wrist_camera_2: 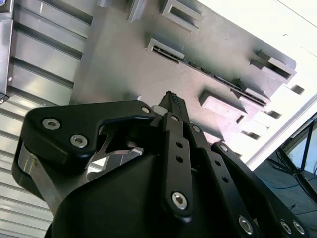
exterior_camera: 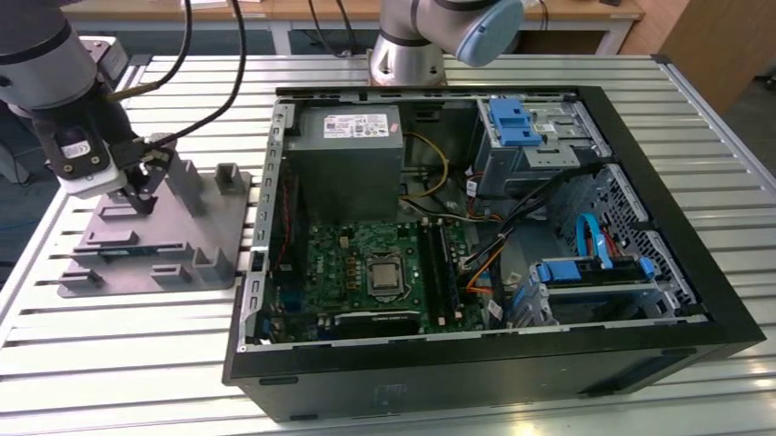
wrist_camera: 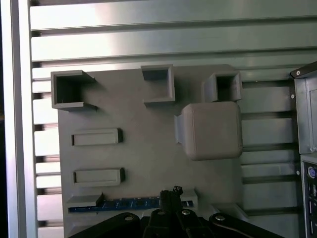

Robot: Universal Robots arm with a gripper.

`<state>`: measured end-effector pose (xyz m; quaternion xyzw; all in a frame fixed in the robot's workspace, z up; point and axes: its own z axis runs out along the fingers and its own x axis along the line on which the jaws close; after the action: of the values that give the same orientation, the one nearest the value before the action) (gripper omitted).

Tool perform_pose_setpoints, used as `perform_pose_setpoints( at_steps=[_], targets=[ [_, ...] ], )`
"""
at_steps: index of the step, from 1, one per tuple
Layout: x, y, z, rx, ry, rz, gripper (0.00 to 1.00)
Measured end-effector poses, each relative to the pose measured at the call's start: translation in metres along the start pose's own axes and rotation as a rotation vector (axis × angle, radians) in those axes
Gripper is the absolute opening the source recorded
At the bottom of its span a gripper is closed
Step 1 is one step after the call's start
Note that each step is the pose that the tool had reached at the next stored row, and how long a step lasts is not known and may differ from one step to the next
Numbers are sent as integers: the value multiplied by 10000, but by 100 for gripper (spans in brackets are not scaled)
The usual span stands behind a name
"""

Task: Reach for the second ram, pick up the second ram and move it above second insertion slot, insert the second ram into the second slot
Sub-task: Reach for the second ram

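The second ram (wrist_camera: 124, 204) is a long dark blue stick lying on edge in a slot of the grey holder plate (wrist_camera: 148, 148). In the second wrist view the second ram (wrist_camera_2: 218, 77) shows as a thin dark strip in that slot. My gripper (wrist_camera: 171, 191) hovers over the holder just above the ram, its black fingers close together and holding nothing. In the exterior view the gripper (exterior_camera: 144, 202) hangs over the holder's left part, above the ram (exterior_camera: 144, 244). The memory slots (exterior_camera: 439, 263) lie on the green motherboard inside the open computer case.
The open black computer case (exterior_camera: 679, 300) stands at the exterior view's right of the holder plate (exterior_camera: 182, 232), on a slatted metal table (exterior_camera: 122, 363). Raised grey blocks (exterior_camera: 194, 186) stand on the holder beside the gripper. A second robot base (exterior_camera: 406, 54) stands behind the case.
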<state>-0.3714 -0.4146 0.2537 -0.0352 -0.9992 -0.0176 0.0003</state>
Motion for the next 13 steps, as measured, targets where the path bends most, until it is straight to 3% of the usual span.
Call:
perform_pose_setpoints(
  at_steps=[13],
  targets=[
    [23, -13, 168, 0, 0, 0, 10]
  ],
)
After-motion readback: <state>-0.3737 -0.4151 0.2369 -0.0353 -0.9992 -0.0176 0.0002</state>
